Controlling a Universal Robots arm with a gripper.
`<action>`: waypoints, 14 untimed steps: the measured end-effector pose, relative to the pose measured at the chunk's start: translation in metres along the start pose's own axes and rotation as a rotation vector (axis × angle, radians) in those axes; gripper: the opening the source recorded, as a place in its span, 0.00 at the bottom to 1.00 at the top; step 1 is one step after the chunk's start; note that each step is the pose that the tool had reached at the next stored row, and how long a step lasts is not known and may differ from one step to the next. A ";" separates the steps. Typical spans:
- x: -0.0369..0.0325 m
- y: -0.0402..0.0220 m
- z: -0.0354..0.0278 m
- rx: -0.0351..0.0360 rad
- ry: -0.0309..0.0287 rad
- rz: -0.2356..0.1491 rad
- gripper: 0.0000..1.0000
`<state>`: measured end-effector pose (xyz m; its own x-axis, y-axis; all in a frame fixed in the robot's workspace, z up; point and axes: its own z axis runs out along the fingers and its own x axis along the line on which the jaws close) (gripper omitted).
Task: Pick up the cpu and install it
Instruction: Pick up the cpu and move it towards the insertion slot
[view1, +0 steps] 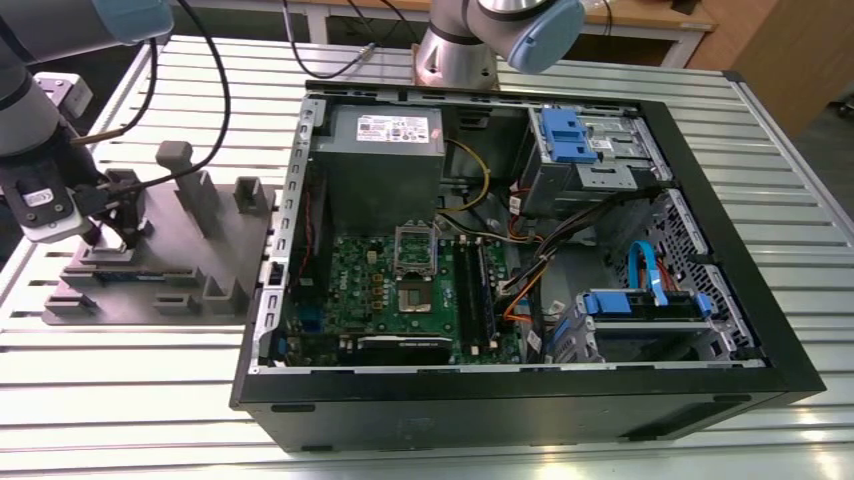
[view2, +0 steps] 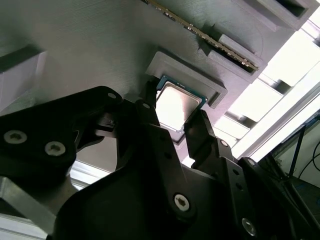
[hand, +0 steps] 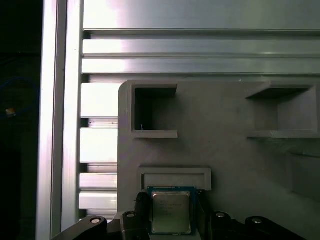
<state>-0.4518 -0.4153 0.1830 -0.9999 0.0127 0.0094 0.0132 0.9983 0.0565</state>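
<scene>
Slatted metal bench (view1: 134, 400) underneath everything. On it, toward the exterior view's right, a large open computer case (view1: 534, 410) lying on its side, with the green motherboard (view1: 387, 290) exposed and a square socket (view1: 415, 298) near the board's middle. Just beside the case, at the exterior view's left, a grey moulded fixture (view1: 200, 250) with upright posts and recessed pockets. Over that fixture, the grey arm (view1: 27, 110) reaching down, with the gripper (view1: 114, 235) lowered close to the fixture's surface. In the second wrist view, black fingers (view2: 145, 107) set against two opposite edges of the cpu (view2: 177, 102), clenched on it. Same hold in the first wrist view: fingers (hand: 142, 205) flanking the cpu (hand: 171, 212) on both sides. Cpu lying flat, silvery-grey top upward, green edge just visible, seated in a shallow framed pocket (hand: 175, 175) of the fixture, not lifted clear of it. Well apart from the socket inside the case.
</scene>
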 end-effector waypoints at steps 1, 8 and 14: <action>0.0000 0.0000 -0.0006 0.0001 0.0001 0.000 0.47; 0.0001 0.0003 -0.0065 0.0000 0.0000 0.000 0.47; 0.0001 0.0005 -0.0097 -0.0001 -0.0002 0.000 0.47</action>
<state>-0.4518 -0.4153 0.1927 -0.9999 0.0126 0.0092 0.0131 0.9983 0.0566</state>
